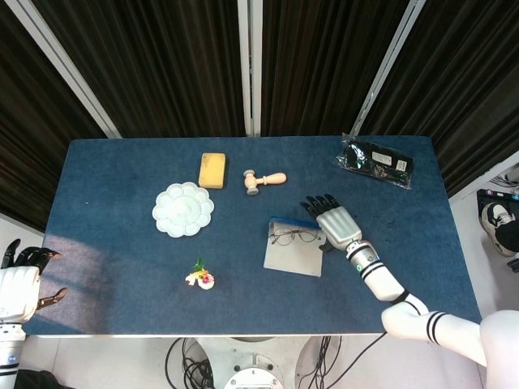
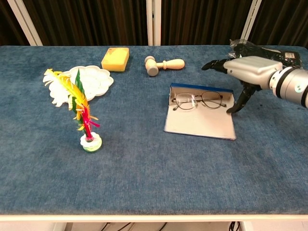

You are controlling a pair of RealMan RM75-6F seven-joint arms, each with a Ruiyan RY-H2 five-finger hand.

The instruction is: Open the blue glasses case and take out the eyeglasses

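The blue glasses case (image 1: 293, 251) (image 2: 200, 117) lies open and flat on the table, its grey inner flap facing up. The eyeglasses (image 1: 293, 236) (image 2: 198, 100) rest folded along its far edge against the blue rim. My right hand (image 1: 334, 220) (image 2: 243, 70) hovers at the case's right end, fingers spread and empty, thumb pointing down beside the case's right edge. My left hand (image 1: 20, 279) hangs off the table's left front corner, empty with fingers apart; the chest view does not show it.
A white flower-shaped palette (image 1: 183, 209), a yellow sponge (image 1: 212, 170) and a small wooden mallet (image 1: 263, 180) lie behind the case. A feathered shuttlecock (image 2: 79, 109) stands front left. A black plastic packet (image 1: 375, 160) sits at the far right corner.
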